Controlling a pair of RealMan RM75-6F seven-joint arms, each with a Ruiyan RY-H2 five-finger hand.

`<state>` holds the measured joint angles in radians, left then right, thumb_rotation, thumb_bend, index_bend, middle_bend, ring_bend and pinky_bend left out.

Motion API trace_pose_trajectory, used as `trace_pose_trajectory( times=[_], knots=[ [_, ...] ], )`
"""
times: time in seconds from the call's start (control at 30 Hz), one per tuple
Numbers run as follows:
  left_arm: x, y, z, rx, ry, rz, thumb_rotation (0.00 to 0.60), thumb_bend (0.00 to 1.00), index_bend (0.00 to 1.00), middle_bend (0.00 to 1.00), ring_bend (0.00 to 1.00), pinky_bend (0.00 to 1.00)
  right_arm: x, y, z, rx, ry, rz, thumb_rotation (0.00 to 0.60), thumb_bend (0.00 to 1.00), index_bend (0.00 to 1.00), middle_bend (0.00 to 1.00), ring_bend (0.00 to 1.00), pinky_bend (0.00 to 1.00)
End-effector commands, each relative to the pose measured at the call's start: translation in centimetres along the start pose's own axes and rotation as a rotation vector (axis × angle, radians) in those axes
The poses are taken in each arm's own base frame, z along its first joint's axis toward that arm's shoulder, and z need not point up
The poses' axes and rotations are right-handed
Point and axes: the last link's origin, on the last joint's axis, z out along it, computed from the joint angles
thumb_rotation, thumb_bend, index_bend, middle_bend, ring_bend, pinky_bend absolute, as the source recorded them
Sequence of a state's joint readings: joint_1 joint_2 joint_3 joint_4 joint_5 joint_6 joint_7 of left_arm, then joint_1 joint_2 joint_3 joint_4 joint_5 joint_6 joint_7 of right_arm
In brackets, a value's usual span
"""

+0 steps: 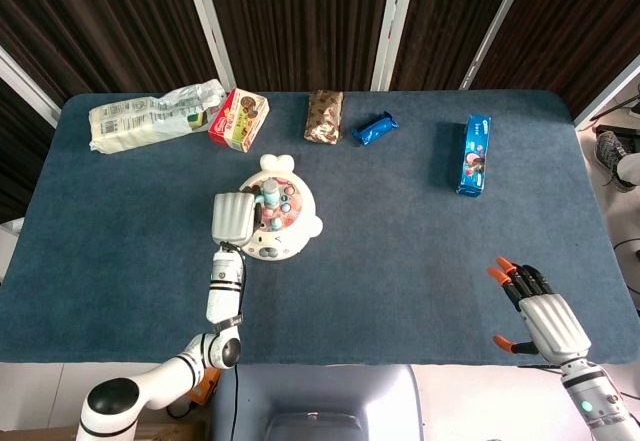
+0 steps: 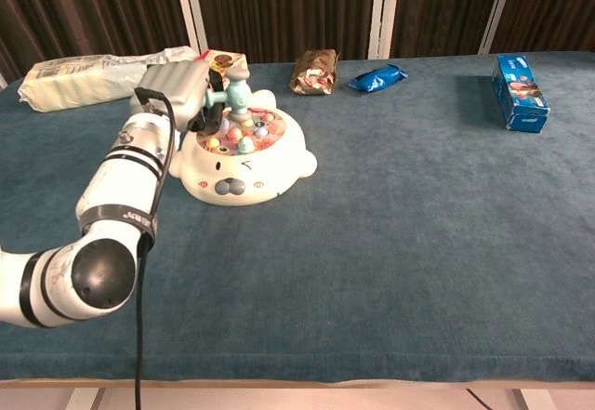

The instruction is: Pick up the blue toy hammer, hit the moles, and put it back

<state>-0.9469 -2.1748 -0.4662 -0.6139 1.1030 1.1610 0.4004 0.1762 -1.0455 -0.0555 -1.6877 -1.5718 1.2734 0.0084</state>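
The white whale-shaped mole game lies left of the table's middle, with several coloured moles on its round top. My left hand grips the light blue toy hammer by its handle. The hammer's head stands upright over the moles at the back of the game board, touching or just above them. My right hand hovers near the front right edge of the table, fingers spread and holding nothing. It does not show in the chest view.
Along the back edge lie a white plastic bag, a red snack box, a brown packet, a small blue wrapper and a blue biscuit box. The blue cloth covers the table.
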Motion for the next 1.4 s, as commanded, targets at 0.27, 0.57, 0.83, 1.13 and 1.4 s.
trace_pose_trajectory(
  times=[0.27,0.57,0.83,1.13,1.4],
  knots=[
    [-0.8,-0.1,-0.3,-0.005,-0.023,0.033,0.600,0.85,0.74,0.95,1.00,1.00,0.0,0.0,-0.1,0.002,0.001,0.000,0.600,0.28,0.00,0.00,0.00,0.00],
    [-1.4,-0.6,-0.5,-0.003,-0.046,0.046,0.600,0.85,0.74,0.95,1.00,1.00,0.0,0.0,0.0,-0.002,0.002,-0.001,0.600,0.28,0.00,0.00,0.00,0.00],
    [0.5,-0.9,0.4,0.000,0.016,-0.023,0.600,0.85,0.74,0.95,1.00,1.00,-0.1,-0.1,0.0,-0.001,0.001,-0.005,0.600,0.28,0.00,0.00,0.00,0.00],
    [1.8,-2.2,1.9,0.042,0.030,-0.031,0.600,0.85,0.74,0.95,1.00,1.00,0.0,0.0,0.0,-0.005,0.003,-0.004,0.600,0.28,0.00,0.00,0.00,0.00],
    [0.6,-2.3,1.9,0.057,-0.012,0.003,0.600,0.85,0.74,0.95,1.00,1.00,-0.1,-0.1,0.0,-0.001,0.000,-0.005,0.600,0.28,0.00,0.00,0.00,0.00]
  ],
)
